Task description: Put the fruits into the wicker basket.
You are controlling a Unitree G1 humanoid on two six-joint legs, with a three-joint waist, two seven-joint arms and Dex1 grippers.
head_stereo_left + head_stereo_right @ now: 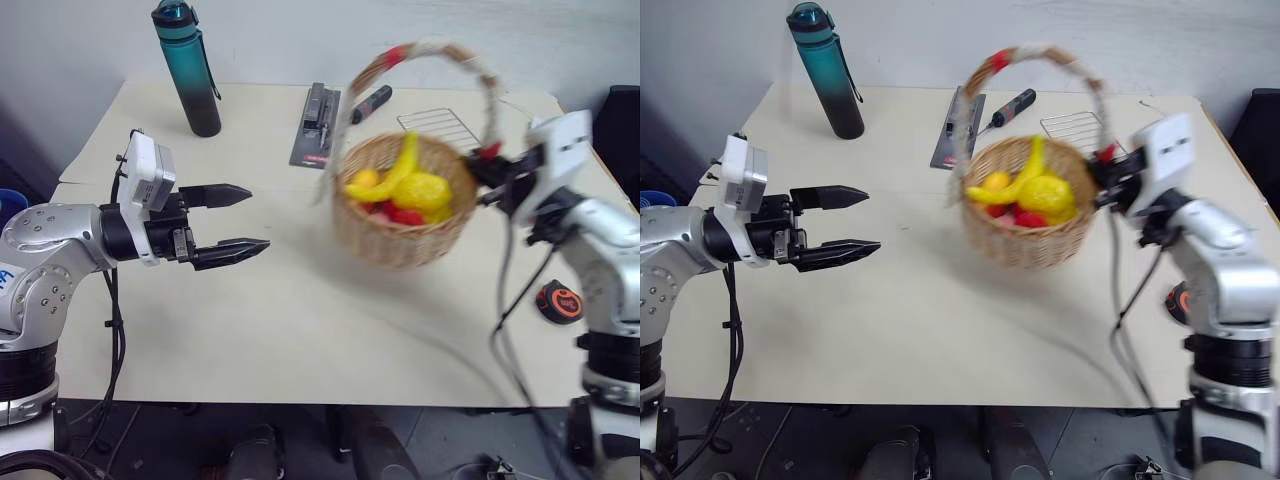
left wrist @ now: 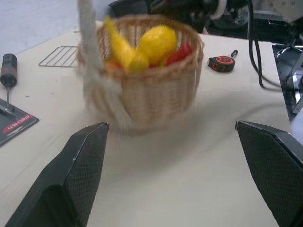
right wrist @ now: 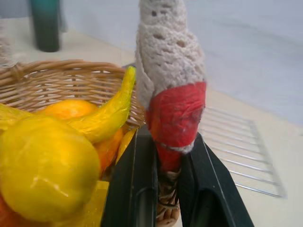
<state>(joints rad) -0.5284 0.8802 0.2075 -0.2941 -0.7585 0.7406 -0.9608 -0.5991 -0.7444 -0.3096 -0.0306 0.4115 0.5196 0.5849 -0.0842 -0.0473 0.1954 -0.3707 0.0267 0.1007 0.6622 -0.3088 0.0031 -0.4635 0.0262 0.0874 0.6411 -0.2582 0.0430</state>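
Basket (image 1: 400, 225) has the banana (image 1: 400, 170) and lemon (image 1: 422, 190) inside. Right hand (image 3: 166, 189) pinches its handle end (image 3: 174, 118). Left hand (image 1: 245, 220) spread wide over the tabletop (image 1: 300, 330).

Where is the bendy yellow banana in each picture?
Left eye view: the long curved yellow banana lies inside the round tan wicker basket, right of centre.
Right eye view: in the basket again, just right of centre.
Left wrist view: upper middle, in the basket, beside the bright yellow lemon.
Right wrist view: left of the right pincer, which is shut on the basket's red-banded handle.
Shared landmark: the basket.
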